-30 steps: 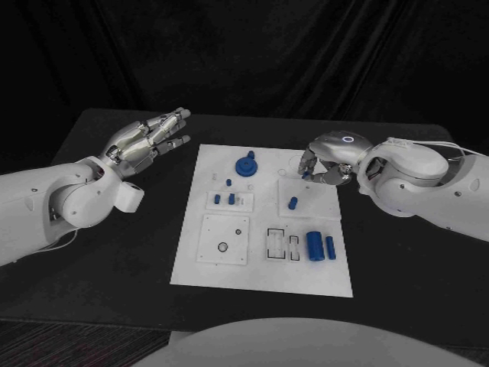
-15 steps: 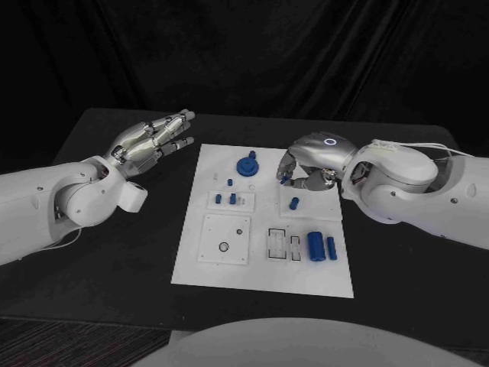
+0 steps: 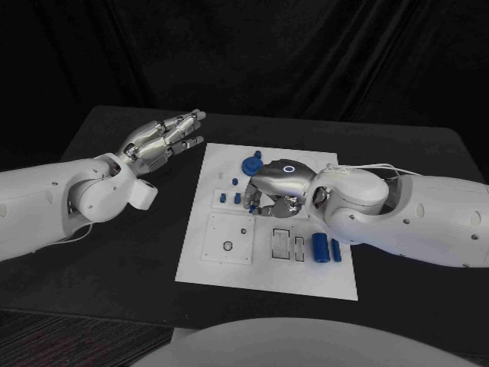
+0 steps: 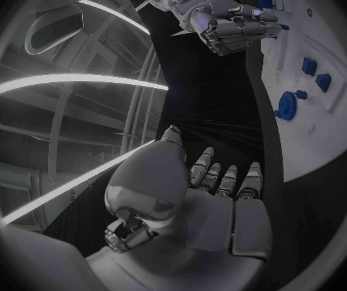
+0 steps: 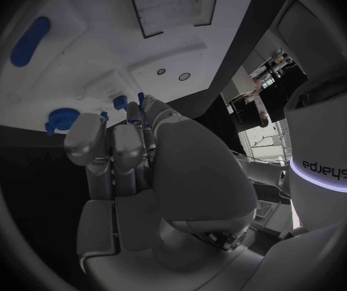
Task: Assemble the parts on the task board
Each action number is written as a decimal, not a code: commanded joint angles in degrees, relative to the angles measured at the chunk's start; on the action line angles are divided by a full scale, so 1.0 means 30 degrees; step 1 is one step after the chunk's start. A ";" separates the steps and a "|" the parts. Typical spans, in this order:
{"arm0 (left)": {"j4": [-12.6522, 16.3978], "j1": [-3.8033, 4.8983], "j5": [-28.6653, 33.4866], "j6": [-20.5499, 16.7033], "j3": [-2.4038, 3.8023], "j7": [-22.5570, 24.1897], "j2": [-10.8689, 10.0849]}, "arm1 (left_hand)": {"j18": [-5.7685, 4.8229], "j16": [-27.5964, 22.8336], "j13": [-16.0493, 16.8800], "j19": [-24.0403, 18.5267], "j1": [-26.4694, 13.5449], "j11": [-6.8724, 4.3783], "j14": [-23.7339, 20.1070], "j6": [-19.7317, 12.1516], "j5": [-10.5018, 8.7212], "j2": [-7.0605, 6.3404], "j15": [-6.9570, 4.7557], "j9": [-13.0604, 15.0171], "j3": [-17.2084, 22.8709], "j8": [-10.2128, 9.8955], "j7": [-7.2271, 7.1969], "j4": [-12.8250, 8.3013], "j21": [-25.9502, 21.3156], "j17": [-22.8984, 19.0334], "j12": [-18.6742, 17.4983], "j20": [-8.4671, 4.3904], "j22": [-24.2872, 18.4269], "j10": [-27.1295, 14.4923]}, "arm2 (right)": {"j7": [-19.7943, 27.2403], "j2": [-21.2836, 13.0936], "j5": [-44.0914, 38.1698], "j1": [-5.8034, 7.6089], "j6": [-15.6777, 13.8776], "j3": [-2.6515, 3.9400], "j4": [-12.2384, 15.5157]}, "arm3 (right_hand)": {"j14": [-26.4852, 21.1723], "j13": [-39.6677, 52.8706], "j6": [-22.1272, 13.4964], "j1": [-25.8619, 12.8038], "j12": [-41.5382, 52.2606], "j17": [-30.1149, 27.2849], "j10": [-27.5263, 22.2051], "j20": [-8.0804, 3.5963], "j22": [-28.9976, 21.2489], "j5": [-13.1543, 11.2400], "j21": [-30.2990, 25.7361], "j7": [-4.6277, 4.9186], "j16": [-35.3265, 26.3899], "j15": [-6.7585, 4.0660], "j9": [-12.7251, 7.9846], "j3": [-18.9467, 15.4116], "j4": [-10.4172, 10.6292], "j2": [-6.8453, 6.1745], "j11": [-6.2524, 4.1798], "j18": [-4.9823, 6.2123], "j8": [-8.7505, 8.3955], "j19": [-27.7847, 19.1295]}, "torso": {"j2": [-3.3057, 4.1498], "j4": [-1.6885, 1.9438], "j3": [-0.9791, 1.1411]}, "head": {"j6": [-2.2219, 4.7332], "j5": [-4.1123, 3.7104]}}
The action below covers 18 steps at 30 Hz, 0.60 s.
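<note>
The right hand (image 3: 276,191) is raised over the middle of the task board (image 3: 269,277), its fingers curled in above small blue pegs (image 5: 130,103); whether one is pinched cannot be told, since the fingertips are hidden. A neighbouring peg could be knocked over or dragged out of its hole, if the bent fingers come down on that cluster. Toward the near edge of the task board from that hand, two blue cylinders (image 3: 327,248) lie flat, long axes running from near edge to far edge. A round blue knob (image 3: 250,164) stands just beyond the hand. The left hand (image 3: 165,135) is held open off the board's far left corner above the desk (image 3: 112,252), empty.
</note>
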 commanded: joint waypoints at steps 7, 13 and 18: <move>-0.0071 -0.0035 0.0162 0.0150 0.0019 0.0469 0.0188 | 0.0155 -0.0070 0.0002 -0.0025 0.0079 0.0118 0.0005 -0.0119 -0.0006 0.0076 -0.0173 0.0003 -0.0064 0.0106 0.0057 0.0057 -0.0066 -0.0025 0.0107 -0.0226 -0.0104 -0.0055 | -0.0001 0.0839 -0.1501 -0.0462 0.0741 0.0014 -0.0182 | 0.0075 -0.0018 -0.0191 0.0062 -0.0180 -0.0079 0.0065 0.0039 0.2671 -0.0070 -0.0078 0.0045 -0.0071 0.0078 -0.0073 0.0002 -0.0059 -0.0041 0.0145 -0.0302 -0.0209 -0.0074 | 0.0008 0.0132 -0.0059 | -0.0002 0.0092; -0.0124 -0.0049 0.0161 0.0275 0.0019 0.0464 0.0298 | 0.0165 -0.0070 -0.0002 -0.0003 0.0115 0.0132 0.0005 -0.0102 0.0039 0.0101 -0.0159 0.0007 -0.0044 0.0116 0.0078 0.0037 -0.0039 -0.0025 0.0102 -0.0216 0.0020 -0.0070 | -0.0049 0.1083 -0.1812 -0.0546 0.0982 0.0014 -0.0204 | 0.0088 -0.0006 -0.0178 0.0067 -0.0187 -0.0061 0.0133 0.0043 0.2680 -0.0120 -0.0020 0.0035 -0.0049 0.0071 -0.0086 0.0007 -0.0066 -0.0051 0.0126 -0.0308 -0.0225 -0.0067 | 0.0017 0.0061 -0.0070 | -0.0002 0.0385; -0.0158 -0.0057 0.0160 0.0353 0.0019 0.0449 0.0353 | 0.0172 -0.0070 -0.0002 0.0004 0.0146 0.0139 0.0005 -0.0076 0.0066 0.0116 -0.0146 0.0010 -0.0029 0.0125 0.0090 0.0016 -0.0032 -0.0025 0.0102 -0.0196 0.0047 -0.0073 | -0.0084 0.1137 -0.1883 -0.0630 0.1166 0.0014 -0.0239 | 0.0101 0.0009 -0.0163 0.0059 -0.0196 -0.0056 0.0226 0.0044 0.2690 -0.0197 0.0045 0.0026 -0.0035 0.0060 -0.0104 0.0008 -0.0062 -0.0060 0.0108 -0.0312 -0.0250 -0.0061 | 0.0013 0.0032 -0.0051 | -0.0002 0.0499</move>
